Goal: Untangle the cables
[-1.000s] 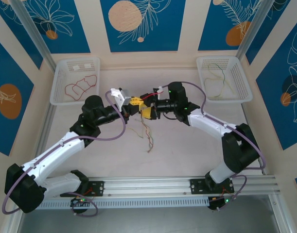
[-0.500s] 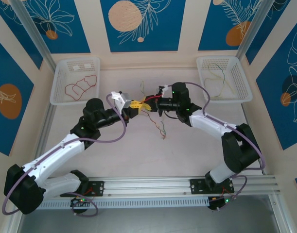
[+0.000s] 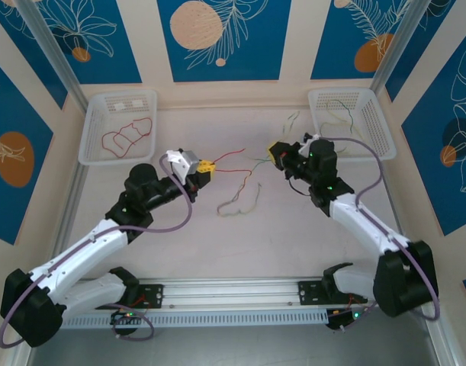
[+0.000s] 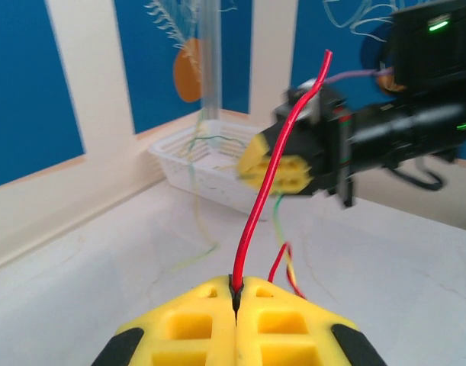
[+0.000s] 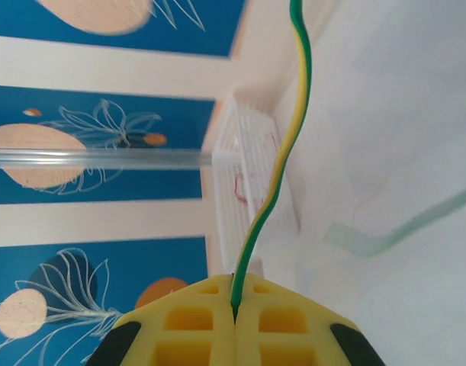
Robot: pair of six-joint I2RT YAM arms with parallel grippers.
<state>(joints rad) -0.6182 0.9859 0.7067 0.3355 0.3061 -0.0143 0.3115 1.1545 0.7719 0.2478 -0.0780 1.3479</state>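
Note:
My left gripper is shut on the end of a red cable, which runs right and then down into a loose loop of cables on the table. The left wrist view has the red cable rising from the closed yellow tips. My right gripper is shut on a green-and-yellow cable that trails left toward the same loop. Seen from the right wrist, that cable leaves the pinched tips.
A white basket at the back left holds a looped red cable. A second white basket at the back right holds pale yellow and dark cables. The right gripper faces my left wrist camera.
The two grippers have pulled apart, the right one moving right and back after closing on the green-and-yellow cable. The bundle between them has stretched out across the table.

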